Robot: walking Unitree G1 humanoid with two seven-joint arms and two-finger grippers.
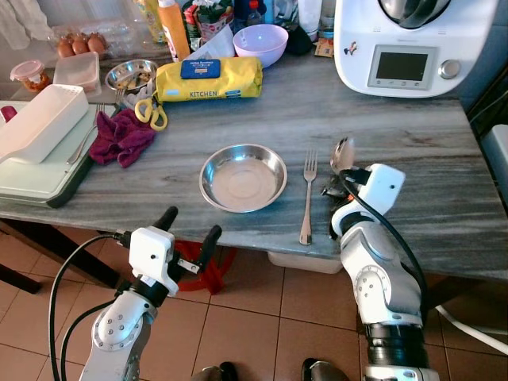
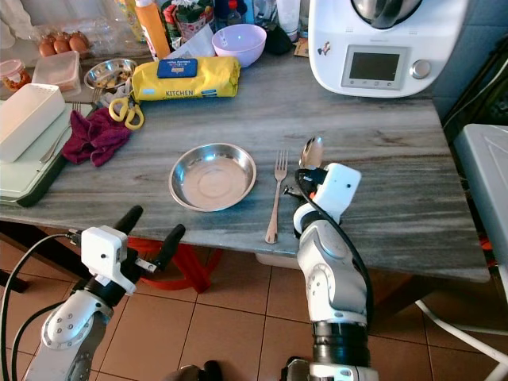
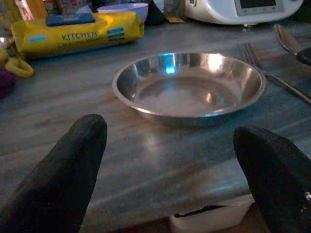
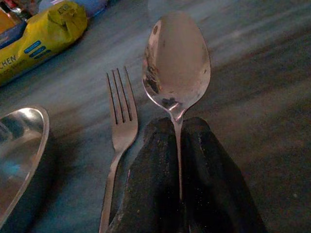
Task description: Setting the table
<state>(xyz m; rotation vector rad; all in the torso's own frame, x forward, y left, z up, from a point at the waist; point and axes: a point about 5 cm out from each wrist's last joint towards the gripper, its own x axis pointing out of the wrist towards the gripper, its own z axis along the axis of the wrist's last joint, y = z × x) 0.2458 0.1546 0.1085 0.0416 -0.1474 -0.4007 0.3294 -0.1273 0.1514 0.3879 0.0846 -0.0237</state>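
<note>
One big grey table (image 1: 413,159) is standing in front of the robot. One white kitchen machine (image 1: 413,44) is sitting at the far right of it. At the far left, one white box (image 1: 40,119) is lying on a tray. One yellow pack (image 1: 208,79) of kitchen wipes is lying near the back, with one purple bowl (image 1: 260,44) behind it and one dark red cloth (image 1: 121,136) to its left. One shiny metal plate (image 1: 243,176) is sitting near the front edge, in the middle. One fork (image 1: 308,197) is lying just to the right of the plate, not touching it. One spoon (image 4: 176,63) is sticking out from the right gripper (image 4: 177,141), just to the right of the fork. The two black fingers are squeezing tight on the spoon's thin handle, and the round end is pointing away from the robot. The left gripper (image 1: 188,232) is hanging in front of the table edge with its two fingers spread wide and holding nothing. The plate is sitting ahead of it.
</note>
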